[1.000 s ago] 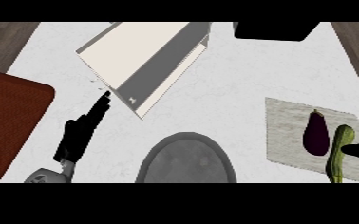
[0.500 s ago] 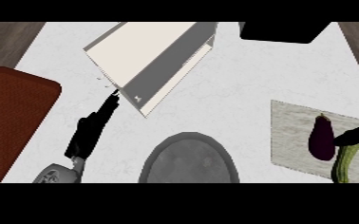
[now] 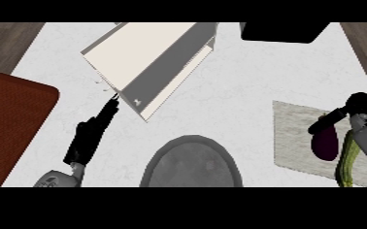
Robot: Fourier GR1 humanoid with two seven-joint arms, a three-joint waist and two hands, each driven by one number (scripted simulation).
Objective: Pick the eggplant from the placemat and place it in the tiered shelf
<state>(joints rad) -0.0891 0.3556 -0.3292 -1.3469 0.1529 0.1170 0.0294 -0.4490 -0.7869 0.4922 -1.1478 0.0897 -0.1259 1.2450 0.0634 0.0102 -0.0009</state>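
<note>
Eggplant (image 3: 328, 144) lies on placemat (image 3: 295, 136), apart from tiered shelf (image 3: 147, 60).

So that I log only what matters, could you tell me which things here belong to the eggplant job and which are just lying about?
For the job: eggplant, placemat, tiered shelf, right hand by the eggplant.
Lying about: grey plate, green vegetable beside the eggplant, reddish-brown board, black object at the far edge, left hand open near the shelf.

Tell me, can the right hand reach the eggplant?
Probably yes: the right hand sits right at the eggplant on the placemat, and nothing lies between them.
</note>
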